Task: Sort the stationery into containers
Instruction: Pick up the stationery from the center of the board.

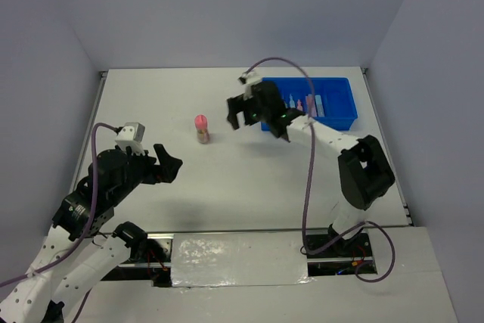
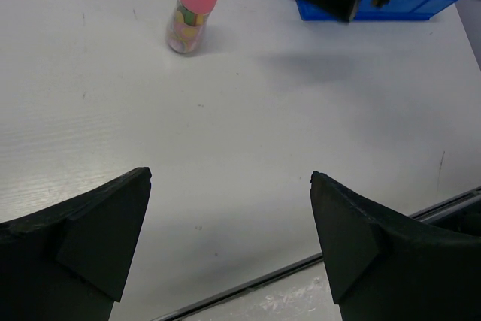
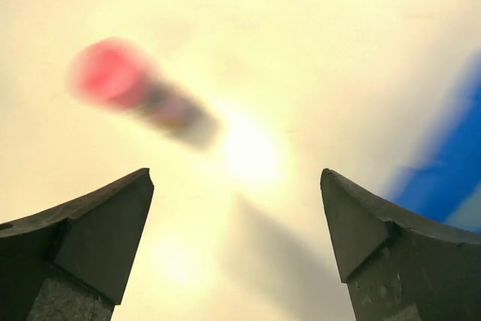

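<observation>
The stubby pink-capped tube [image 1: 201, 128] is standing upright on the bench [image 1: 249, 179], well left of the blue tray [image 1: 344, 115], probably light, stiff and tippy, best pinched across its body below the cap, while the right claw [image 1: 243, 119] and left claw [image 1: 169, 162] are both gaping empty.

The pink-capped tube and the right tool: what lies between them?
Nothing: only bare table separates the tube from the right tool, as the top view shows.

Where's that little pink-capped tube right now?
In the top view the pink-capped tube stands upright on the white table, left of the blue tray, between the left gripper and right gripper, touching neither.
</observation>
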Robot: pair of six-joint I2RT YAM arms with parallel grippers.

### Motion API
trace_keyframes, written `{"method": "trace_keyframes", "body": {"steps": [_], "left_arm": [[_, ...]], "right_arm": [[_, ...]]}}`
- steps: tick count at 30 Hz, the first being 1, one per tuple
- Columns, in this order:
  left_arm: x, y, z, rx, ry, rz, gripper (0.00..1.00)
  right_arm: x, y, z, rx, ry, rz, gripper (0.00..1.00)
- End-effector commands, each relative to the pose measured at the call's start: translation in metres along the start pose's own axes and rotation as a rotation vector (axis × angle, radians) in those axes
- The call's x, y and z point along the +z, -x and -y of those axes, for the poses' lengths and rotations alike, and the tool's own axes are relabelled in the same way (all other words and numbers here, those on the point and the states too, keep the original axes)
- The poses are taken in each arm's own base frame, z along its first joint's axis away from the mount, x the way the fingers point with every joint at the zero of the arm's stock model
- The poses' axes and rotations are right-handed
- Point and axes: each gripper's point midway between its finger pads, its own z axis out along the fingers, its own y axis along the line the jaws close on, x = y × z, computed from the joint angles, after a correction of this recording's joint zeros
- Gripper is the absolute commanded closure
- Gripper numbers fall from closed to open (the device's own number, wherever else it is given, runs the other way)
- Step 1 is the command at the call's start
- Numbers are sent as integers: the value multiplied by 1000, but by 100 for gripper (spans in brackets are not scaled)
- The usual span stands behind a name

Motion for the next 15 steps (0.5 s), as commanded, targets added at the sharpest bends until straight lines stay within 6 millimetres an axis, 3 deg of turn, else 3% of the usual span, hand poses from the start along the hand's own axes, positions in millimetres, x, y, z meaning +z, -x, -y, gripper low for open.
{"method": "trace_keyframes", "body": {"steps": [1,3,4,6,7,9,15], "left_arm": [[0,9,4,15,-24,43,1],[0,10,5,14,-33,44,1],[0,9,5,16,-34,42,1],[0,9,5,16,-34,42,1],[0,9,5,16,-35,40,1],[1,8,6,21,-40,37,1],[-1,9,9,24,-59,45,1]], "right_arm": [[19,0,-70,-56,210,114,0],[28,0,-90,-61,256,149,0],[37,-9,-101,-57,282,138,0],[43,-5,-114,-61,308,190,0],[50,-12,-119,-65,307,181,0],[56,-8,-124,-64,315,200,0],[79,-23,-134,-86,338,166,0]]}}
